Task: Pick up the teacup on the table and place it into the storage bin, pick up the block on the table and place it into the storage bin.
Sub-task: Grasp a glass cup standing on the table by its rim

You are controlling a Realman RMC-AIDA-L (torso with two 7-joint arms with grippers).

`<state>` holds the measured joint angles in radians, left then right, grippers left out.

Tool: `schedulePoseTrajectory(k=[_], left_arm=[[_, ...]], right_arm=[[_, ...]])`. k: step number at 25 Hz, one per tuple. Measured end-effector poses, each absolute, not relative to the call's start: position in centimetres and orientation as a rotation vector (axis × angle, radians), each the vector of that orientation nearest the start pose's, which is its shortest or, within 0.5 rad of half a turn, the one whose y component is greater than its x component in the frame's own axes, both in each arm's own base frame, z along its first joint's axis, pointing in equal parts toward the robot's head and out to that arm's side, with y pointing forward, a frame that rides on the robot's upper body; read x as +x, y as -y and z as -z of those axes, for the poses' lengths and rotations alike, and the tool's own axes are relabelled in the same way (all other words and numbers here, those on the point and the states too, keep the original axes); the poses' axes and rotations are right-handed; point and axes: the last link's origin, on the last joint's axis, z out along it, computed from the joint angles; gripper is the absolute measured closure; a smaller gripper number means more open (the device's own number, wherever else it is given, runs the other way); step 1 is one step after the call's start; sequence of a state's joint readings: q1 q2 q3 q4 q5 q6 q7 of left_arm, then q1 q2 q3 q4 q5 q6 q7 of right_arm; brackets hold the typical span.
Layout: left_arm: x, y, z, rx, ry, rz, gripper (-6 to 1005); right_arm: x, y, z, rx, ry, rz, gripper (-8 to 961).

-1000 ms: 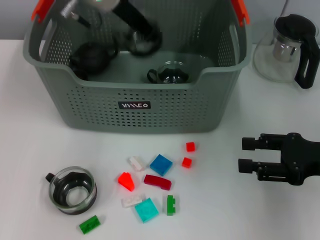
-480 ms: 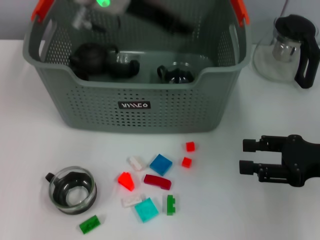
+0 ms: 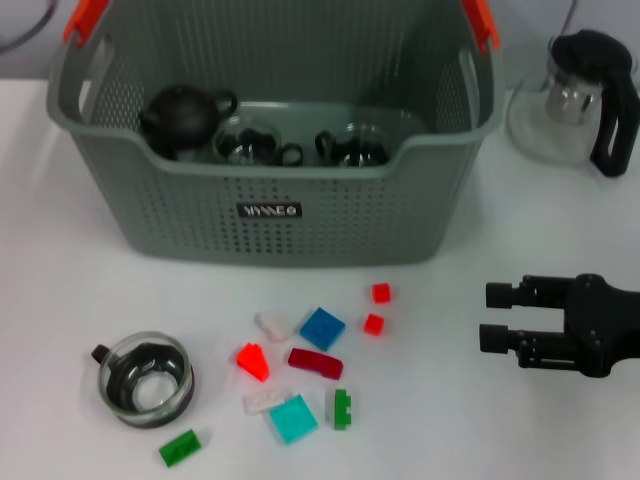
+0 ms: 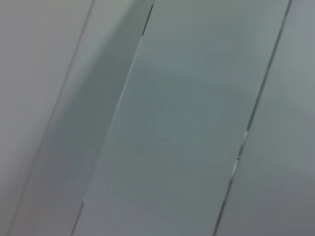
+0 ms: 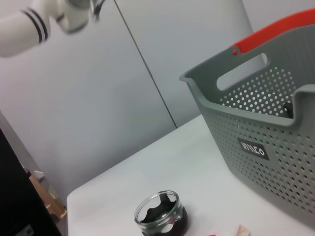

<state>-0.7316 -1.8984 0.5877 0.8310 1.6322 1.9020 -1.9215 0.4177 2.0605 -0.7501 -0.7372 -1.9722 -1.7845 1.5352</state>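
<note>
A glass teacup (image 3: pixel 146 380) stands on the counter (image 3: pixel 70 280) on the robot's left, before the storage bin (image 3: pixel 270 215). The right hand (image 3: pixel 492 314), fingers spread, hovers well apart; the left hand is probably raised, unseen.

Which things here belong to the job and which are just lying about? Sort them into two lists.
Job:
storage bin
teacup on the table
blocks, such as the blue one
two cups already in the bin
right claw, open, beside the blocks

Lying about:
glass pot with black handle
black teapot in the bin
</note>
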Motion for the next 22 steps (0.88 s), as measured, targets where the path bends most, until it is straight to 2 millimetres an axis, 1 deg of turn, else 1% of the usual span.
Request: schedulePoseTrajectory(k=[1,3,5,7,10,13,15,18,20,22], left_arm=[[-16.2,-36.3,-14.1,-2.767,0.545,1.279,269],[-18.1,-34.7,-13.8,-2.789,0.527,1.255,213],[-20.0,-33.0,-13.6,-2.819,0.519,1.173,215],[-21.8,-31.4,-13.2,-2.872,0.554,1.013,216],[-23.7,-29.5,-12.4,-2.965,0.632,0.766,219],[-24.9,-28.3,-11.5,-3.015,0.702,0.542,221],[-25.2,-28.1,-11.0,-3.038,0.743,0.405,221],[-25.2,-28.3,-10.0,-3.065,0.851,0.179,222],[-24.9,-28.6,-8.7,-3.088,0.929,0.009,222],[-24.4,-29.0,-7.7,-3.100,0.959,-0.099,222]], right_arm=[[27.0,-28.3,-1.4,-2.858,-0.826,-0.802,253],[27.0,-28.3,-1.4,-2.858,-0.830,-0.803,253],[26.9,-28.4,-1.4,-2.859,-0.830,-0.803,253],[26.9,-28.4,-1.4,-2.860,-0.830,-0.804,253],[26.9,-28.5,-1.4,-2.861,-0.829,-0.803,254],[26.9,-28.5,-1.4,-2.860,-0.830,-0.802,254],[26.9,-28.5,-1.4,-2.860,-0.831,-0.802,254],[26.9,-28.4,-1.4,-2.859,-0.833,-0.803,253],[26.9,-28.5,-1.4,-2.858,-0.834,-0.801,253],[26.9,-28.5,-1.4,-2.856,-0.833,-0.800,252]])
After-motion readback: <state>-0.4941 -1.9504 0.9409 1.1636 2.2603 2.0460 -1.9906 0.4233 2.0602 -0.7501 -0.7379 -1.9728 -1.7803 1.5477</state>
